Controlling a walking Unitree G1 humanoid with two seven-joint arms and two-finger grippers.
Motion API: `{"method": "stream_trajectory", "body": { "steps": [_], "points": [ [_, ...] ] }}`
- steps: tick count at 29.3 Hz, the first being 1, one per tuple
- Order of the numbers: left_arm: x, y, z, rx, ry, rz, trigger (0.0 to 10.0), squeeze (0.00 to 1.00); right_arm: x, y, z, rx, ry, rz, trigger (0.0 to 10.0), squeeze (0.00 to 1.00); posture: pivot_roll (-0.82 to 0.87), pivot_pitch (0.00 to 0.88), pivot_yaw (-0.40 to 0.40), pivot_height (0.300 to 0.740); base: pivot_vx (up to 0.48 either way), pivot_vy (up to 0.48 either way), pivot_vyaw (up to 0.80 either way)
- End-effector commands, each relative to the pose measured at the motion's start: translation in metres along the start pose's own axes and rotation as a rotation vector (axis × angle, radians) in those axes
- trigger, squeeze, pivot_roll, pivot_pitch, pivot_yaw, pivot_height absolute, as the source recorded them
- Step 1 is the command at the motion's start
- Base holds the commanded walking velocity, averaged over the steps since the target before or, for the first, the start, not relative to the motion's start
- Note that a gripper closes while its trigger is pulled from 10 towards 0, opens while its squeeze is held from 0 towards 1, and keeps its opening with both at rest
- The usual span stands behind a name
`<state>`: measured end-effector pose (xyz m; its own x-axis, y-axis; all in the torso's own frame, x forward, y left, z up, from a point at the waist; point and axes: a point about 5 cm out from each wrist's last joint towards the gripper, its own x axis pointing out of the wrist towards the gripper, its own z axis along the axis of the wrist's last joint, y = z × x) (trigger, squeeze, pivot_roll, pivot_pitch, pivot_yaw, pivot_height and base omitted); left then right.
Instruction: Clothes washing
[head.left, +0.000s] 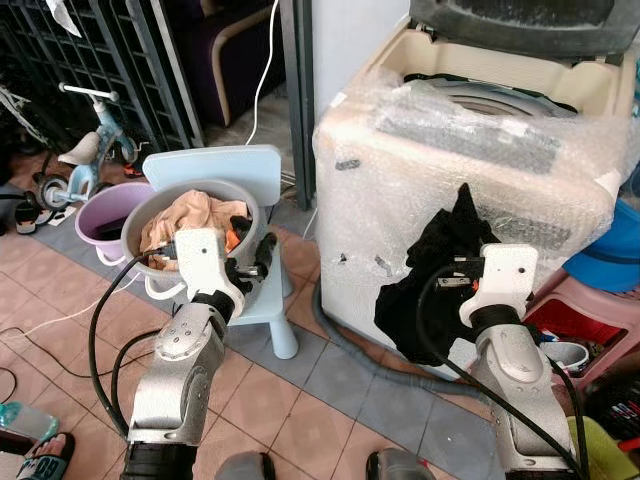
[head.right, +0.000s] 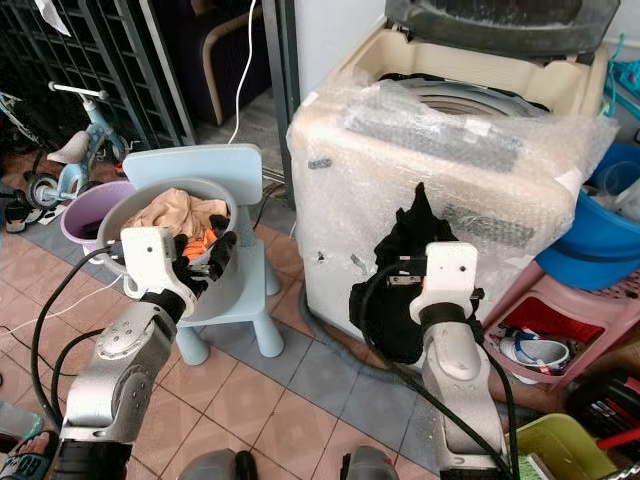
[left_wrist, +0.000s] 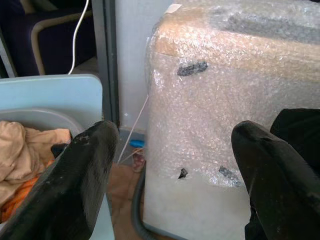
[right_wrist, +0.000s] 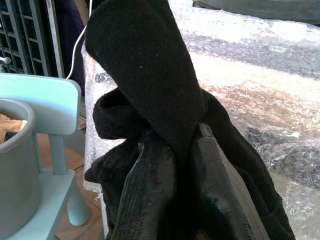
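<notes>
Right pincer clamped on black garment before bubble-wrapped washing machine

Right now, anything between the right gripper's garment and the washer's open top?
Only the washing machine's bubble-wrapped front, per the left eye view. The right gripper holds the black garment against it, below the opening.

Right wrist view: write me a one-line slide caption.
Right gripper, fingers shut on a black garment, holds it before the bubble-wrapped washing machine, beside the grey laundry basin on a blue chair.
</notes>
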<state>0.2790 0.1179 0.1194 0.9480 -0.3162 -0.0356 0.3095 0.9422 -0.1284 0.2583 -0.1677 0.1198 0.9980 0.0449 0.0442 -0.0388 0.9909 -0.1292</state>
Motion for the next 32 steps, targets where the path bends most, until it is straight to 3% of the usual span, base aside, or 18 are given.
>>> {"method": "stream_trajectory", "body": {
  "steps": [1,4,7,10,16,22,32],
  "points": [
    [0.004,0.012,-0.002,0.004,0.026,0.050,10.0,0.00,-0.004,-0.004,0.000,0.030,-0.008,-0.040,10.0,0.00,-0.13,0.081,0.096,0.740,0.000,0.000,0.00],
    [0.011,0.017,0.006,0.016,0.019,0.091,10.0,0.00,-0.007,-0.001,-0.002,0.046,0.001,-0.048,10.0,0.00,-0.13,0.090,0.100,0.740,0.000,0.000,0.00],
    [0.007,0.012,-0.001,0.019,0.035,0.076,10.0,0.00,-0.006,0.002,0.000,0.042,-0.013,-0.046,10.0,0.00,-0.13,0.118,0.115,0.740,0.000,0.000,0.00],
    [0.002,0.010,-0.004,0.003,0.031,0.057,10.0,0.00,-0.004,-0.005,0.004,0.038,-0.029,-0.075,10.0,0.00,-0.12,0.115,0.125,0.740,0.000,0.000,0.00],
    [0.008,0.009,0.006,0.002,0.005,0.049,10.0,0.00,0.012,-0.015,0.039,0.044,-0.152,-0.133,10.0,0.00,-0.12,0.123,0.134,0.740,0.000,0.000,0.00],
    [0.010,0.009,0.008,0.005,-0.005,0.049,10.0,0.00,0.018,-0.016,0.061,0.015,-0.228,-0.124,10.0,0.00,-0.13,0.125,0.128,0.740,0.000,0.000,-0.80],
    [0.007,0.005,0.005,-0.009,0.001,0.053,10.0,0.00,0.017,-0.013,0.059,0.023,-0.206,-0.101,10.0,0.00,-0.13,0.131,0.115,0.740,0.000,0.000,-0.61]
  ]
}}
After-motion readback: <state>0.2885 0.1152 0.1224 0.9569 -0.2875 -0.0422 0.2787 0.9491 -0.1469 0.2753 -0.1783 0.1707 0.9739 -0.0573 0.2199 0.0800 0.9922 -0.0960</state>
